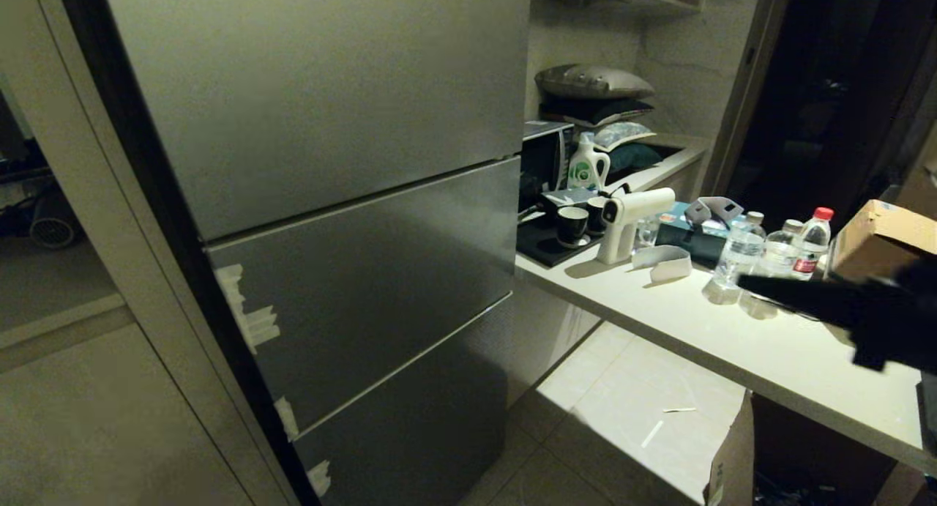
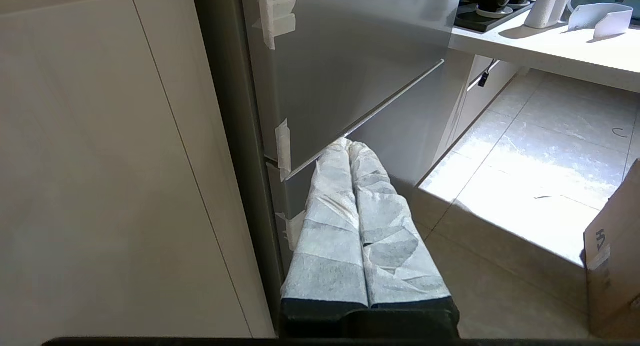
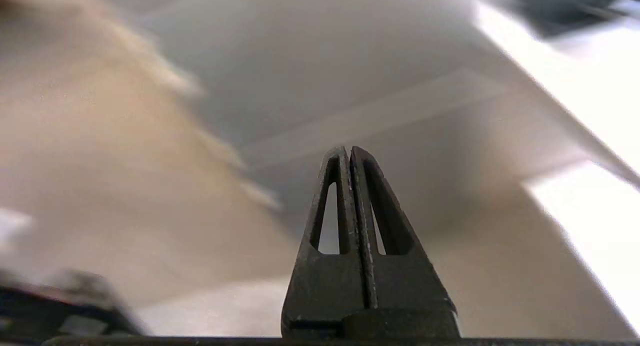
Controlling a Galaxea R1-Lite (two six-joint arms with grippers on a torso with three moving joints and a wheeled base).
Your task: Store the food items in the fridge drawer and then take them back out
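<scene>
The fridge [image 1: 329,198] is fully closed; the clenched, empty right gripper [image 1: 754,281] could knock the water bottles [image 1: 739,261] off the desk [image 1: 732,337].

Closed fridge [image 1: 329,198], cluttered counter [image 1: 732,330], right claw [image 1: 761,285]

The fridge [image 1: 329,125] has a brushed, satin metal face with strips of pale paper tape [image 1: 249,308] on its edge. The tabletop [image 1: 732,337] looks smooth, matt and stone-like; the floor [image 1: 629,403] is glossy tile. The bottles [image 1: 739,261] are clear plastic, the box [image 1: 882,235] plain cardboard, the pillows [image 1: 593,81] soft cloth. Left fingers [image 2: 345,226] are wrapped in wrinkled pale tape; right fingers [image 3: 345,226] are bare matt black plastic.
</scene>
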